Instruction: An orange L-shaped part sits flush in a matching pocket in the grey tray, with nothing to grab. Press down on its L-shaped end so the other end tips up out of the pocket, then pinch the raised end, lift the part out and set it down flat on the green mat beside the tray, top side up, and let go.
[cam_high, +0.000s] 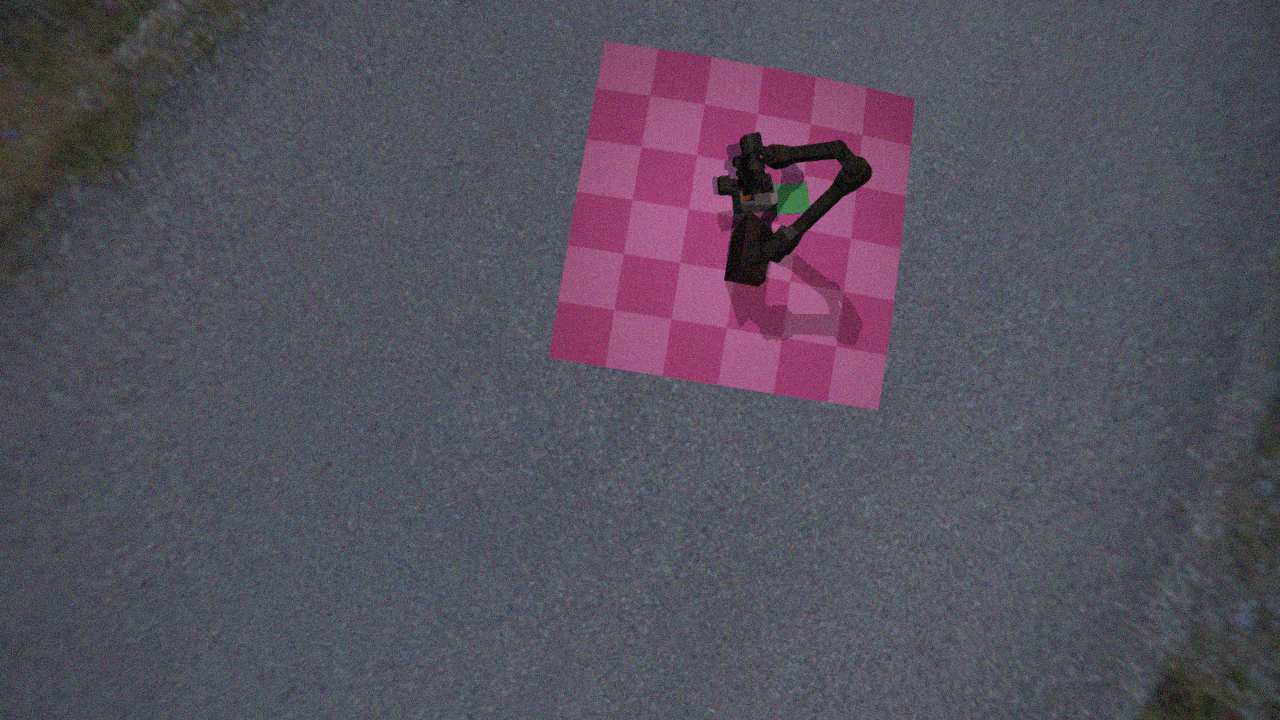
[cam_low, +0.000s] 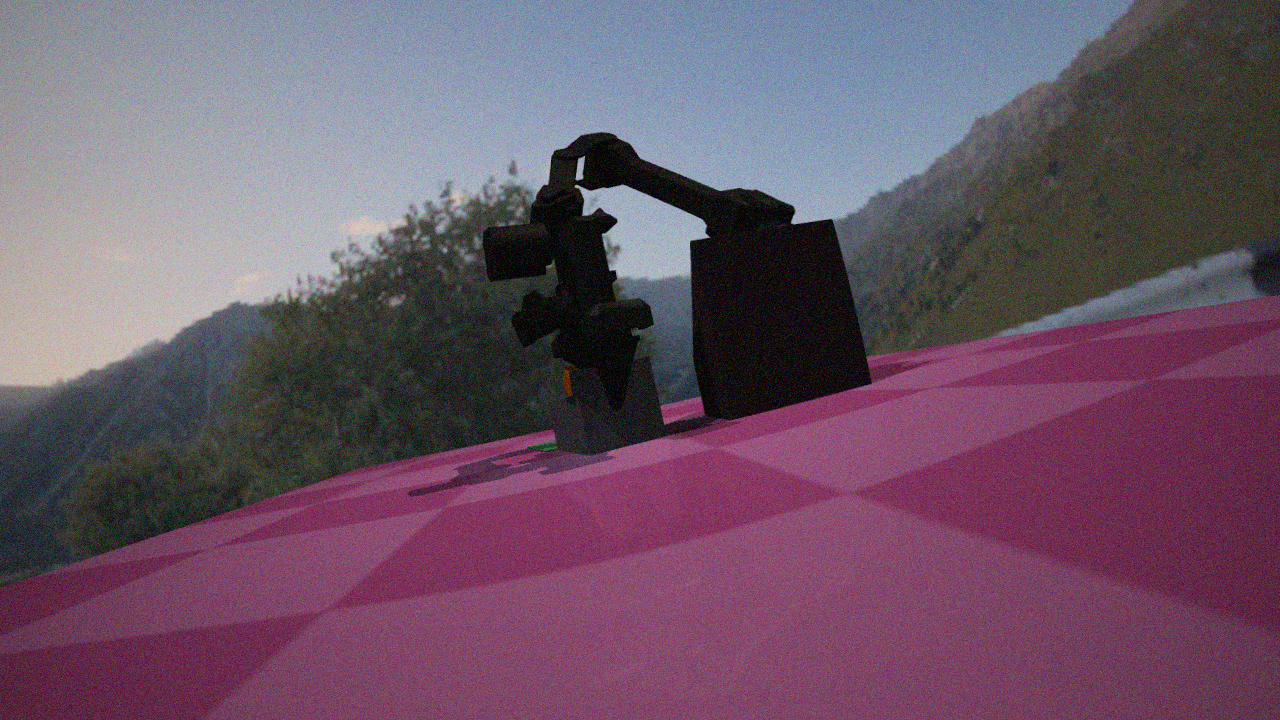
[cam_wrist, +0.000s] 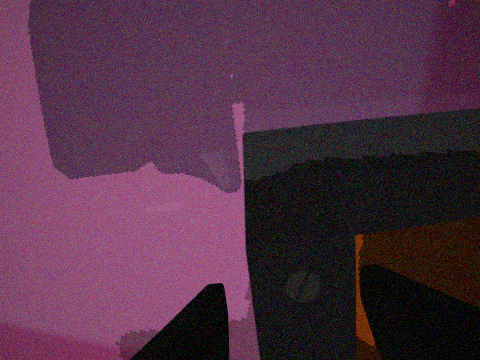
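Orange L-shaped part (cam_high: 745, 197) (cam_low: 567, 382) (cam_wrist: 425, 247) is at the grey tray (cam_high: 768, 200) (cam_low: 597, 429) (cam_wrist: 300, 225), not on the green mat (cam_high: 793, 198) (cam_low: 542, 446). From where I'm standing, only a narrow strip of it shows by the tray's upper corner, and the wrist view catches a larger piece at its right edge. How far it sits down in the pocket, or whether it tilts, I can't tell.

The dark tool (cam_high: 754, 189) (cam_low: 604, 394) (cam_wrist: 294, 290) points down over the tray, its fingers apart with nothing clamped between them. Seen from the wrist, one fingertip overlaps the orange and the other lies across the pink beyond the tray's edge, with a stretch of grey rim and a round screw head (cam_wrist: 303, 286) showing between them. Whether either tip touches the part is too dark to make out.

The mat lies flat just beside the tray on the pink chequered surface (cam_high: 698, 358) (cam_low: 716, 573) (cam_wrist: 125, 240). Behind the tray, to my eye, stands the tall black base (cam_low: 774, 322) (cam_high: 744, 259), and the arm (cam_high: 819, 207) (cam_low: 671, 188) bends out from it and down to the tool. Shadows (cam_high: 814, 323) (cam_low: 501, 470) (cam_wrist: 135, 100) fall over the pink squares.
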